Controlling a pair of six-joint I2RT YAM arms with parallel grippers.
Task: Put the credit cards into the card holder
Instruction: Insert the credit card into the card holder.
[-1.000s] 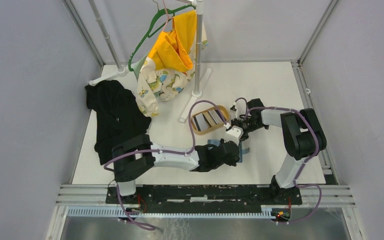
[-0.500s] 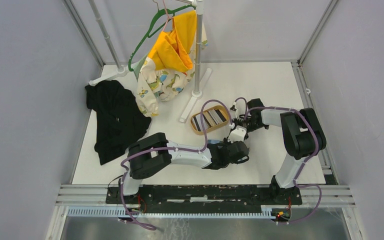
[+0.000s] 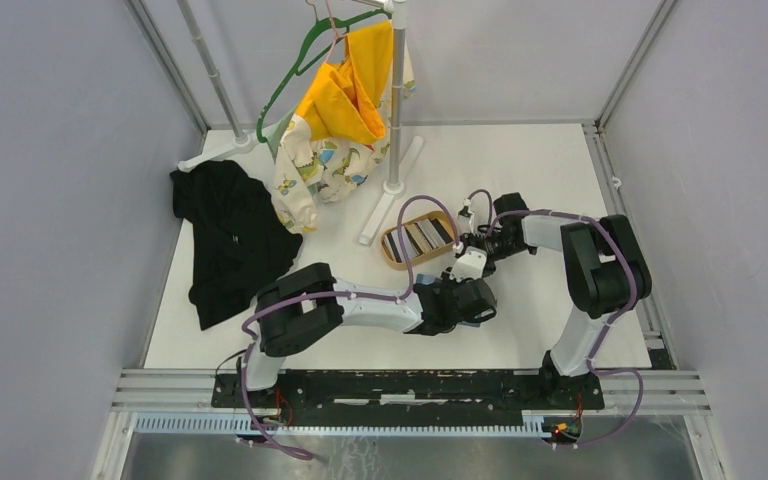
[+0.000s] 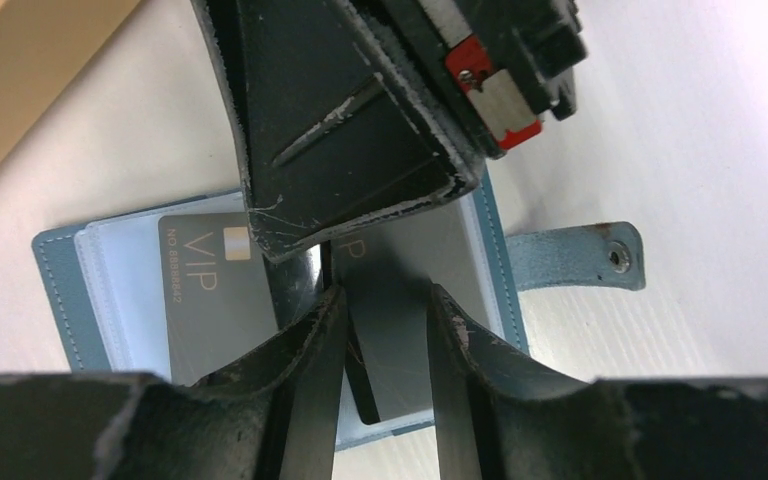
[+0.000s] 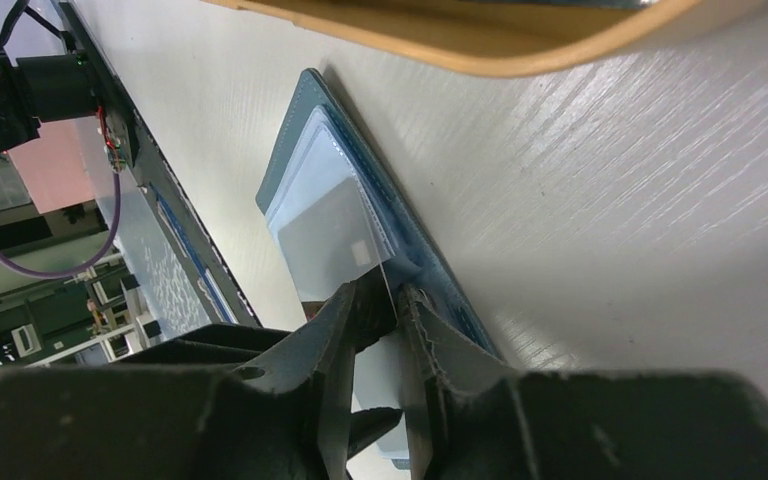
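The teal card holder [image 4: 55, 290] lies open on the table, its snap tab [image 4: 580, 258] sticking out to the right. A grey VIP card [image 4: 200, 290] sits in its left pocket and a second grey card [image 4: 400, 300] lies on its right half. My left gripper [image 4: 385, 295] hovers open over that second card, fingers either side. My right gripper [image 5: 397, 292] comes down from above, jaws slightly apart around a thin sheet edge at the holder [image 5: 300, 130]; open. More credit cards [image 3: 422, 236] lie in the oval wooden tray [image 3: 396, 256].
The tray [image 5: 480, 40] sits just behind the holder. A clothes rack pole [image 3: 396, 110] with a yellow garment [image 3: 345, 95] and green hanger stands at the back. A black garment [image 3: 228, 235] lies at the left.
My left arm has come down a little, over the card holder. Both grippers' jaws have parted a little. The right gripper has hardly moved from its place.
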